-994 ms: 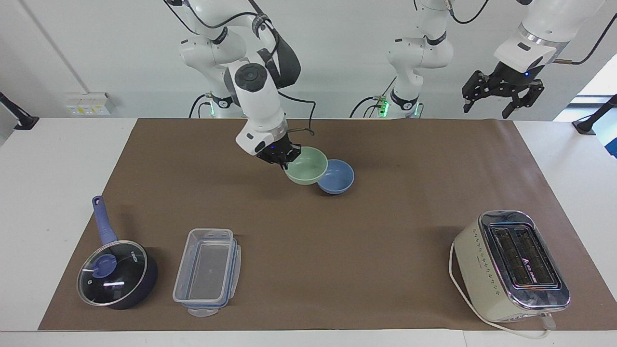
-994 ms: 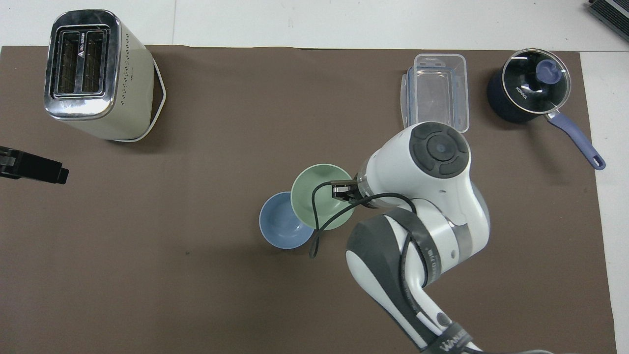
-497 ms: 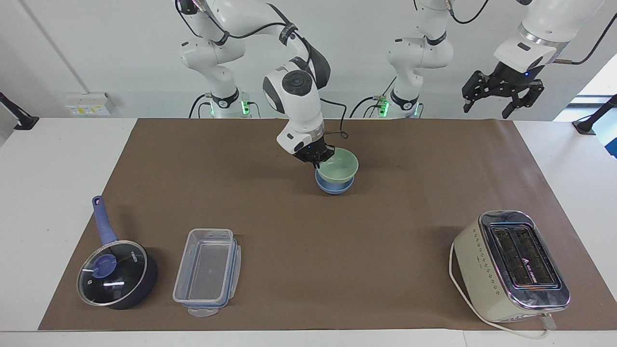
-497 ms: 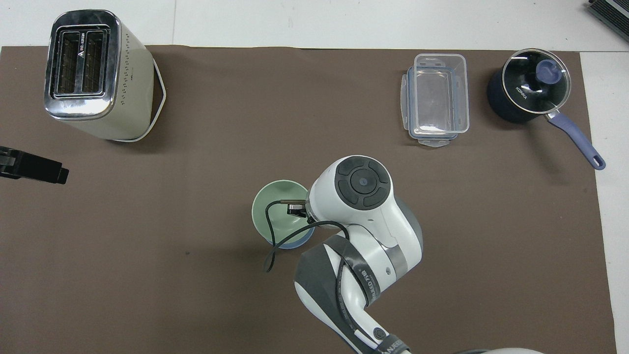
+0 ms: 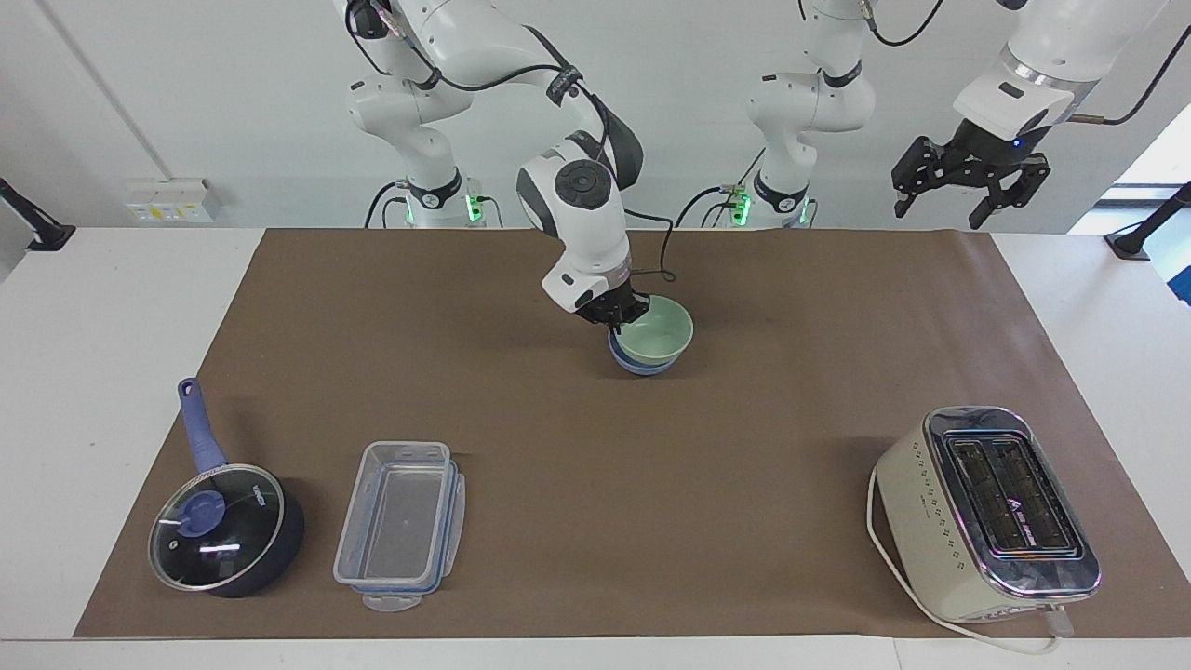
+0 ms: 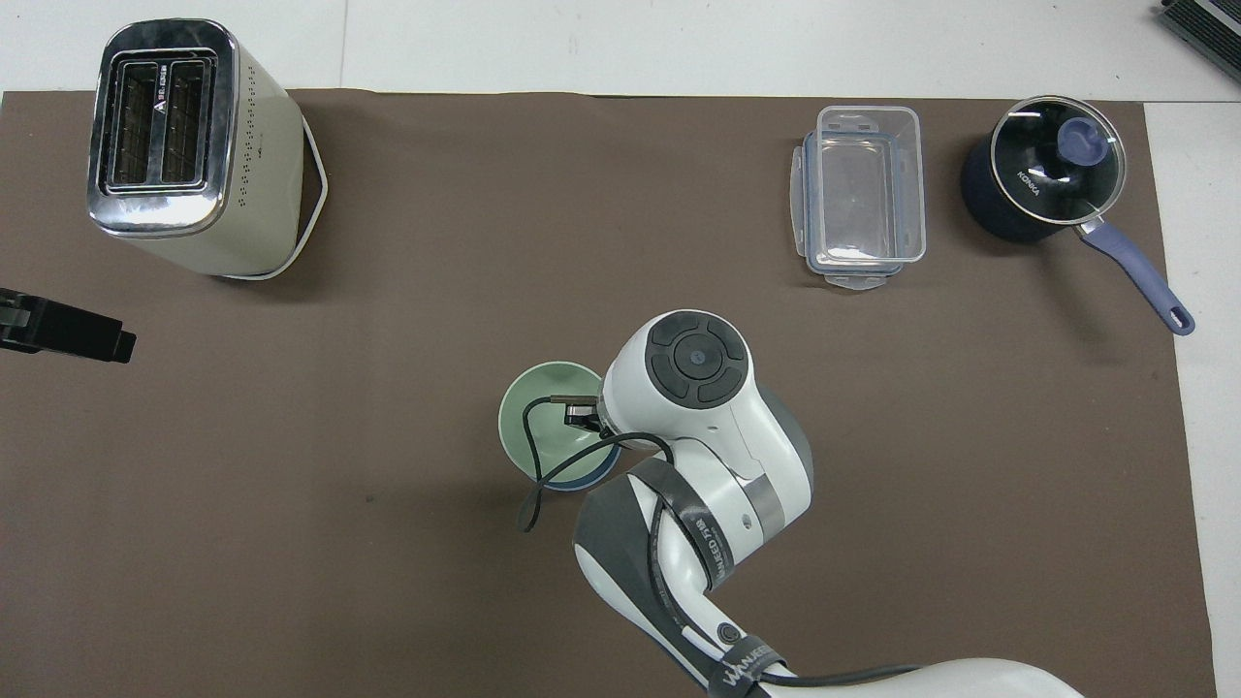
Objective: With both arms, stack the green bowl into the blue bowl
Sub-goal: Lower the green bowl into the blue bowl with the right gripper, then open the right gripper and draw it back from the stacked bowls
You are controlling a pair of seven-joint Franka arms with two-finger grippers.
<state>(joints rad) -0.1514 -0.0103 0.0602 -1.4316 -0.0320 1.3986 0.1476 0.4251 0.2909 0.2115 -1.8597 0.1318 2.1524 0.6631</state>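
Brown matting covered most of the white worktop, with a pale wall and a socket plate at the robots' end. The green bowl was held upright, mouth up, just over the blue bowl near the middle of the mat, nearer the robots than the toaster, the clear lidded container and the saucepan. The right hand was clenched on the green bowl's rim at the side toward the right arm's end. Only the facing view showed the left hand, waiting raised with fingers spread above the mat's edge at the left arm's end; overhead, just a dark tip of it appeared. Overhead, the right arm's wrist hid part of the green bowl, and the blue bowl showed only as a thin crescent.
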